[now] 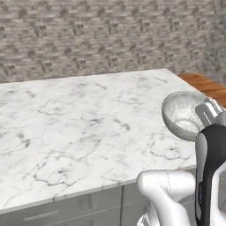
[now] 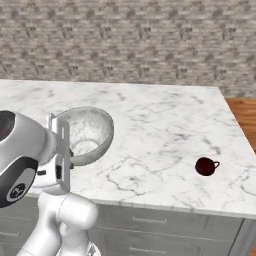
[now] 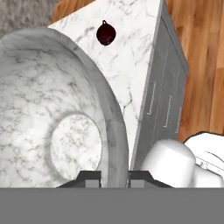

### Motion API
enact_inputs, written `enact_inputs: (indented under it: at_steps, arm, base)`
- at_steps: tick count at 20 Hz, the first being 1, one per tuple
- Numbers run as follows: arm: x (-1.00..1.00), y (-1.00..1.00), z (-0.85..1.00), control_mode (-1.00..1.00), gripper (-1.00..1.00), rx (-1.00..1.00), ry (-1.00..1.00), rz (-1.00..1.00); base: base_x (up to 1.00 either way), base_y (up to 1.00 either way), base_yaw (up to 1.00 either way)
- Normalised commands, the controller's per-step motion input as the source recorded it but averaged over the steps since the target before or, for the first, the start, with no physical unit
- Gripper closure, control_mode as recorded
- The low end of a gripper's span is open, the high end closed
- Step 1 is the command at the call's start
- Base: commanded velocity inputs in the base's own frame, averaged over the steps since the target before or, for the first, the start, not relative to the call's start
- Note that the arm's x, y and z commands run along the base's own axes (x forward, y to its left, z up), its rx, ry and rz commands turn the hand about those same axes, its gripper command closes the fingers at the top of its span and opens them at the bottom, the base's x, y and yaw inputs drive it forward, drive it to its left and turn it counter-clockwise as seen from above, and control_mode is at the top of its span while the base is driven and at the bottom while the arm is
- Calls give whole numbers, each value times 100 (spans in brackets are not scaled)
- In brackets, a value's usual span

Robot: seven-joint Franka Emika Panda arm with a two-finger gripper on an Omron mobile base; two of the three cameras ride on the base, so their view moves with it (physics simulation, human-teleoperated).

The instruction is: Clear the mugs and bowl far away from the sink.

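Two things on show: bowl (image 2: 90, 132) and a dark red mug (image 2: 205, 166).
Bowl: pale, speckled, tipped on its side with the mouth turned toward the cameras; it is over the counter top, back from the front edge. Whether its underside touches the marble I cannot tell.
Tool: tool (image 3: 114, 177) nearly closed, its two dark fingertips (image 3: 89, 178) pinching the bowl's rim, one inside the wall and one outside, as the hand view shows.
Mug: stands upright on the counter near its front right corner, handle pointing toward the right edge, well apart from the bowl.
Counter: white marble with grey veins, grey drawer fronts (image 2: 165, 220) below the front edge.
Surroundings: grey brick wall (image 1: 101, 35) behind the counter, wooden floor (image 2: 242, 117) past its right edge.
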Motion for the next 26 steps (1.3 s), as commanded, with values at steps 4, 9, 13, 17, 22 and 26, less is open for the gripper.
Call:
enact_inputs:
  at_steps: [4, 9, 13, 17, 22, 26]
  arm:
    - [0, 0, 0, 100, 100, 0, 0, 0]
    - [18, -1, -6, -100, 100, 0, 0, 7]
    - [100, -2, -30, -100, 100, 3, 3, 25]
    - [98, 0, -31, -100, 100, 1, 0, 4]
    - [94, 0, -43, -100, 100, 0, 1, 0]
    - [92, 0, -40, -100, 100, 0, 3, 0]
  base:
    - [73, -18, 25]
    - [70, -4, 25]
    - [0, 0, 0]
    - [0, 0, 0]
    - [0, 0, 0]
    - [0, 0, 0]
